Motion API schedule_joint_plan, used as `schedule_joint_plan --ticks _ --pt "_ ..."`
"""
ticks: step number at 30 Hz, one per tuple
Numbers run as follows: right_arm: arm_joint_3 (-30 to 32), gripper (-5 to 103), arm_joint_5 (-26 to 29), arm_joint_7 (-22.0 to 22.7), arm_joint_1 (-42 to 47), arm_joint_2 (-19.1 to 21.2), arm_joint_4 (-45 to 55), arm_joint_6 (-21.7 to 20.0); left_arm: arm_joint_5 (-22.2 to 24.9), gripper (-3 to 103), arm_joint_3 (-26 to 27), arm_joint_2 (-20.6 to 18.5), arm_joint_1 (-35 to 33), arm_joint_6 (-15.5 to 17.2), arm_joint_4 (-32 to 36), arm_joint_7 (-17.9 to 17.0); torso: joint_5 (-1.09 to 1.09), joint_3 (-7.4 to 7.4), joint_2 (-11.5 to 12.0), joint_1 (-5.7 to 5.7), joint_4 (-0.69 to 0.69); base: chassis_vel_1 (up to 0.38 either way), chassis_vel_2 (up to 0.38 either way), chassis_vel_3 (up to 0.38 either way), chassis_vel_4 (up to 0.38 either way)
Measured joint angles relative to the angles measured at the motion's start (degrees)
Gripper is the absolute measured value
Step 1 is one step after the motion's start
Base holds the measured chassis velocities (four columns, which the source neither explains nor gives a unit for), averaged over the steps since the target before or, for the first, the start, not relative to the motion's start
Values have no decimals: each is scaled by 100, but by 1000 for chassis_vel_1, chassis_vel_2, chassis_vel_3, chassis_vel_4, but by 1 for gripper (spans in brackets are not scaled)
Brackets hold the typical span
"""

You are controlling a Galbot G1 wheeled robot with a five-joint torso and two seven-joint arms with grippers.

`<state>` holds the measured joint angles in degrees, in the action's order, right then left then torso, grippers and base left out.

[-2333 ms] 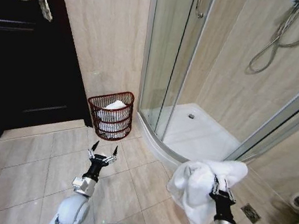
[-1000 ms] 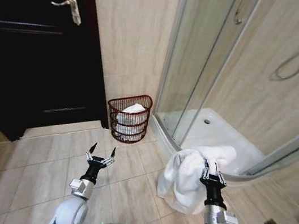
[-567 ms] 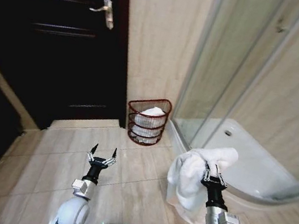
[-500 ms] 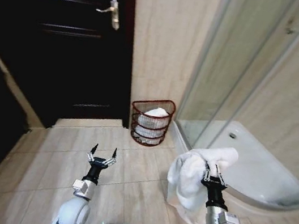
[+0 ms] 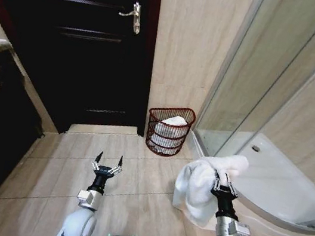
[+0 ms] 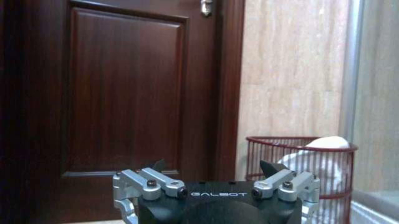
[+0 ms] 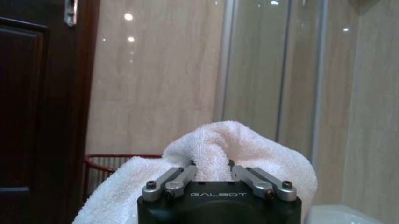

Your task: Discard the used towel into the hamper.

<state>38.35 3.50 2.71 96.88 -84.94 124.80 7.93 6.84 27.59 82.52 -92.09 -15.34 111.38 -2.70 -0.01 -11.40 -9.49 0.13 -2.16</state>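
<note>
my right gripper (image 5: 219,183) is clamped on the white towel (image 5: 199,185), which hangs in a bunch over the tiled floor (image 5: 59,165), just in front of the shower tray (image 5: 289,197). the pickup is done; the drop is not. the red-brown wire hamper (image 5: 169,130) stands ahead against the wall between the dark door (image 5: 91,46) and the shower glass, well apart from the towel, with white cloth already inside. my left gripper (image 5: 107,165) hovers low in front of me, fingers spread and holding nothing. what's left, i judge: close in on the hamper, lift over its rim, release.
</note>
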Motion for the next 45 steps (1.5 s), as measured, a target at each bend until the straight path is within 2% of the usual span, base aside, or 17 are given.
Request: schedule_joint_plan --ticks 12,24,37,38,41,44,45 --pt "-8 13 71 -20 -105 -26 -152 192 -28 100 -113 -15 142 -148 -116 -123 3 0 0 0 2 20 20 -16 4" --pt "-12 13 112 -67 -150 -86 -177 198 -28 100 -155 -50 244 -72 -146 -115 1 0 0 0 2 -18 26 21 -24" --pt "-17 13 109 -65 -190 -104 -172 198 -23 100 -213 -62 320 -36 -171 -108 4 -1 0 0 1 -189 181 175 -185" --pt "-23 13 106 -64 -196 -111 -170 198 -21 100 -213 -65 320 -35 -171 -108 -1 -1 0 1 1 -213 215 198 -195" --pt "-40 13 108 -62 -214 -125 -159 206 -19 100 -212 -67 321 -35 -171 -107 5 -1 0 1 1 -204 205 200 -197" --pt "-56 13 111 -65 -233 -126 -124 212 -15 100 -213 -66 316 -35 -177 -107 -1 -2 1 2 2 -140 162 156 -140" --pt "-67 13 125 -71 -252 -125 -83 207 -15 100 -212 -64 308 -36 -186 -107 4 -2 1 3 1 -102 66 89 -81"
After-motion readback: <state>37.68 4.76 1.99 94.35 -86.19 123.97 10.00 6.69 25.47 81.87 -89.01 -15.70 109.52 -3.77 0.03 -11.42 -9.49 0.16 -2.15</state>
